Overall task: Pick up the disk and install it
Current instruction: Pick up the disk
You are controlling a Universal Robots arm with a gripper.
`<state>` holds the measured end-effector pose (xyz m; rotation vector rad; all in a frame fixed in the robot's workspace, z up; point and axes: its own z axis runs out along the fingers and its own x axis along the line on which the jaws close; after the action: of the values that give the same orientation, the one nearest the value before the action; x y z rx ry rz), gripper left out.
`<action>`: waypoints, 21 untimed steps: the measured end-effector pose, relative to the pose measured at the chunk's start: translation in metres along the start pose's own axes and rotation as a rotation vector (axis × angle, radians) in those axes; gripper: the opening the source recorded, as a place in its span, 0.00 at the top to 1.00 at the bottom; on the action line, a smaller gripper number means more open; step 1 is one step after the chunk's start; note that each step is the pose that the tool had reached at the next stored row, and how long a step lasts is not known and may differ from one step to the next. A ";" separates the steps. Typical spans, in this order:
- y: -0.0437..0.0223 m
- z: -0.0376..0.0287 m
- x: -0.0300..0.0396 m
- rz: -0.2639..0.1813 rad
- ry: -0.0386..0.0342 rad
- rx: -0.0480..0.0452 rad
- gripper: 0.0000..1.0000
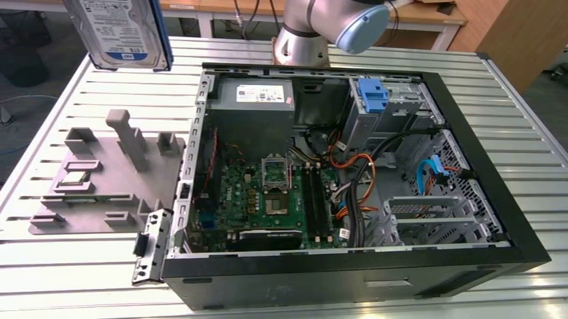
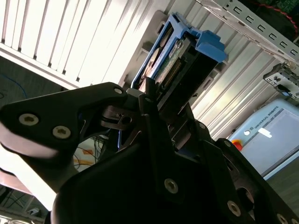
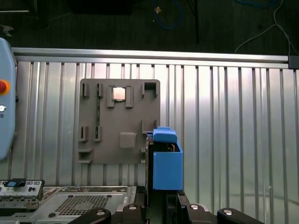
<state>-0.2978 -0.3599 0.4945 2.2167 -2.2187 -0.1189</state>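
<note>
The disk (image 1: 120, 33) hangs high over the far edge of the table (image 1: 53, 266), at the exterior view's left. It is above the grey fixture (image 1: 98, 179) and well apart from the open case (image 1: 497, 179). The picture's top edge cuts it off. In the second wrist view the gripper (image 2: 152, 95) has its jaws clamped on the disk's near end, hiding it. Nothing else stands near the disk. Inside the case, cables crowd the room beside the blue latch (image 1: 373, 93).
</note>
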 end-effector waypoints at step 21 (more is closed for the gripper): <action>-0.0261 -0.0015 -0.0001 0.000 0.0000 -0.0004 0.65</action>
<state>-0.2717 -0.3599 0.4945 2.2163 -2.2185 -0.1193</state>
